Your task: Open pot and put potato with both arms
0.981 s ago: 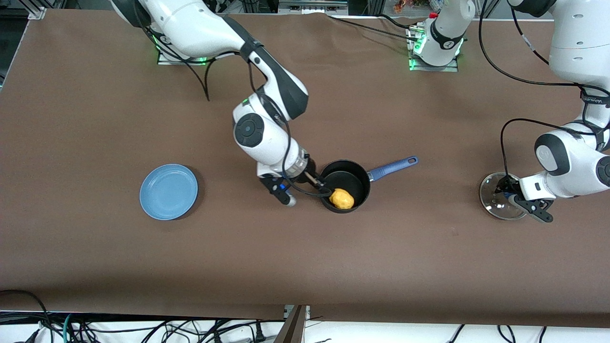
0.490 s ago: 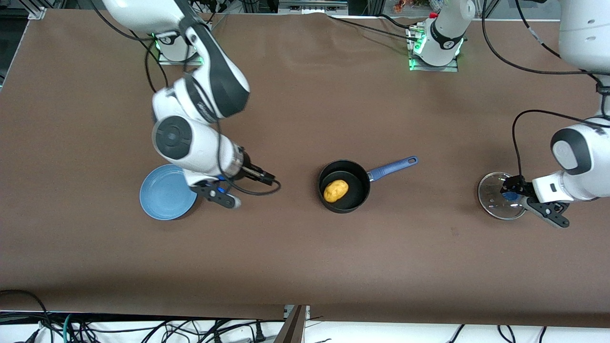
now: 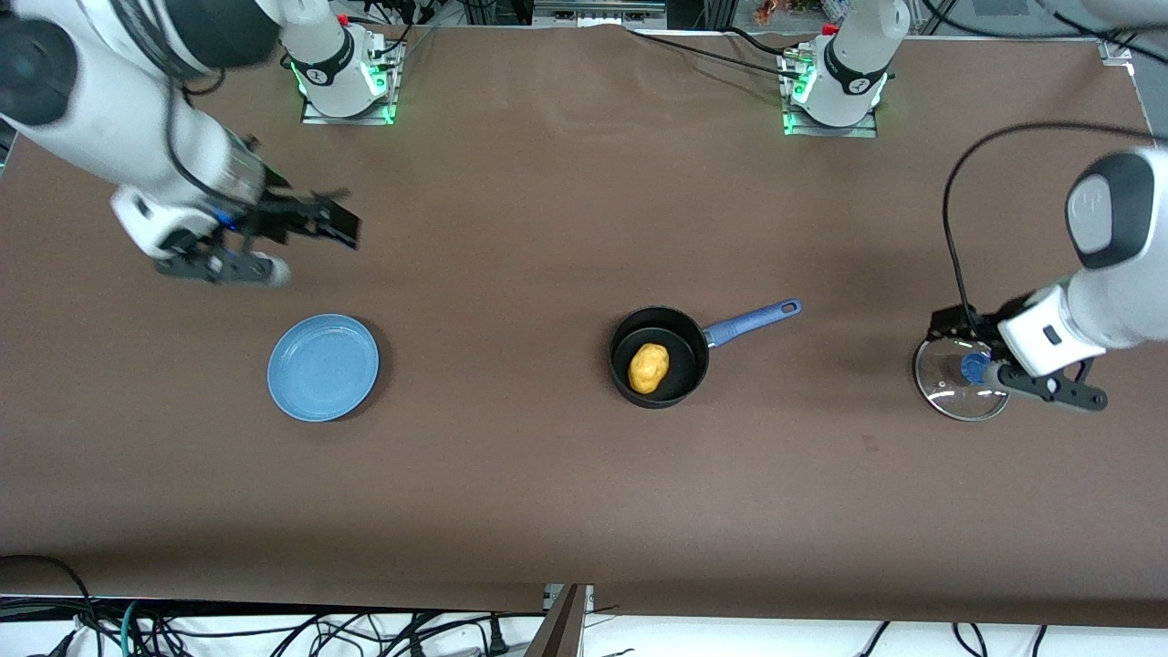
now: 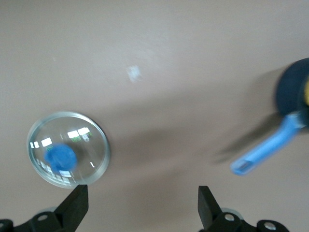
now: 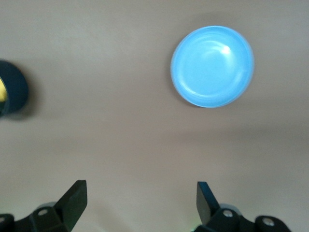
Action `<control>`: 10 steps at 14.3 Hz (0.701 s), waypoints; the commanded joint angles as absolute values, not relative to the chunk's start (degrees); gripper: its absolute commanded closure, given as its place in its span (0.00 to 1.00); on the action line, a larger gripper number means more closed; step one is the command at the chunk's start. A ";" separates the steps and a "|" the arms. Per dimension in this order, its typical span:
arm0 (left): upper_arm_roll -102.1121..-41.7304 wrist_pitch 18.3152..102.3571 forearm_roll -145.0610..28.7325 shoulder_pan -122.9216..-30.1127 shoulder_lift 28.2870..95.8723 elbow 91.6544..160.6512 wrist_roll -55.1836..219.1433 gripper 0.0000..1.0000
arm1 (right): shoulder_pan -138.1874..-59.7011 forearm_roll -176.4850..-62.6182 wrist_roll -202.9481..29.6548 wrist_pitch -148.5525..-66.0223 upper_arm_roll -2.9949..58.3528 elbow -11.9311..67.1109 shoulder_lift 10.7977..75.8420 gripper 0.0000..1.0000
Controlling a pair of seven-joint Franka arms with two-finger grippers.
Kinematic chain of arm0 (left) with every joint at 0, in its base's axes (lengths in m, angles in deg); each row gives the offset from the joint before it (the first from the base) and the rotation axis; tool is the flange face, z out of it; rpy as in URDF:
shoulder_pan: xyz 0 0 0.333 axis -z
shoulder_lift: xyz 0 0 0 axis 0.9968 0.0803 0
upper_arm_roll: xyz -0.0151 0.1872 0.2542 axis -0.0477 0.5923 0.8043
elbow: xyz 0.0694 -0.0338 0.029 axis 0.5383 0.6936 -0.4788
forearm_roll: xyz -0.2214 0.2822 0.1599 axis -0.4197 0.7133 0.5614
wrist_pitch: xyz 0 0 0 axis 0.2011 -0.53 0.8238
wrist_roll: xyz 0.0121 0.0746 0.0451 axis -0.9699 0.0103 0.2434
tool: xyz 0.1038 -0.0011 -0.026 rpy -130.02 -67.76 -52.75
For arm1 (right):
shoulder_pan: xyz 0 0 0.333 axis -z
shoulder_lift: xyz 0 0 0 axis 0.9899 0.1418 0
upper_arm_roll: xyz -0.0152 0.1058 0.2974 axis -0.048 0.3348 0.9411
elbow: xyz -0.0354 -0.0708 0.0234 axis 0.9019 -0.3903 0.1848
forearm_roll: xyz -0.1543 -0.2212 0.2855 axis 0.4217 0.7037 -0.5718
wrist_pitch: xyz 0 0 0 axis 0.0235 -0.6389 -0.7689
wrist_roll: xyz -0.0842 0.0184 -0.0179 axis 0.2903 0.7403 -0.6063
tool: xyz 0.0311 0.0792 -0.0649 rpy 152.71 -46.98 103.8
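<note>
The pot (image 3: 659, 356) is a small round black saucepan with a speckled blue handle (image 3: 754, 321), standing uncovered mid-table. Inside lies the potato (image 3: 649, 368), lumpy and yellow-orange. Its glass lid (image 3: 960, 379), blue knob up, lies flat toward the left arm's end. The left gripper (image 3: 958, 330) hangs over the lid, fingers spread wide, empty. The right gripper (image 3: 315, 219) is over bare table near the plate (image 3: 323, 367), wide open, empty. No writing is readable.

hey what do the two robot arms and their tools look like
Both arms, the right arm and left arm, have glossy white rounded shells with dark grey joint caps and loose black cables. Each tool, right tool and left tool, is black with two fingers. Bases glow green.
</note>
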State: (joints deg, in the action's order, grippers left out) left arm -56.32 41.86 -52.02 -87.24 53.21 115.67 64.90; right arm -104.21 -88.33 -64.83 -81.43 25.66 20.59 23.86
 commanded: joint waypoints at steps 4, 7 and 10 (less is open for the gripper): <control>-57.37 24.33 -50.93 -86.45 46.13 107.93 76.38 0.00 | -89.06 -83.15 -82.65 -77.89 33.83 25.07 15.20 0.00; -58.96 22.36 -50.67 -86.71 44.90 107.74 80.10 0.00 | -89.05 -81.83 -82.76 -76.83 33.04 23.32 15.46 0.00; -58.78 22.63 -50.75 -87.15 45.33 108.44 78.43 0.00 | -89.05 -81.13 -82.67 -77.36 33.04 22.52 15.64 0.00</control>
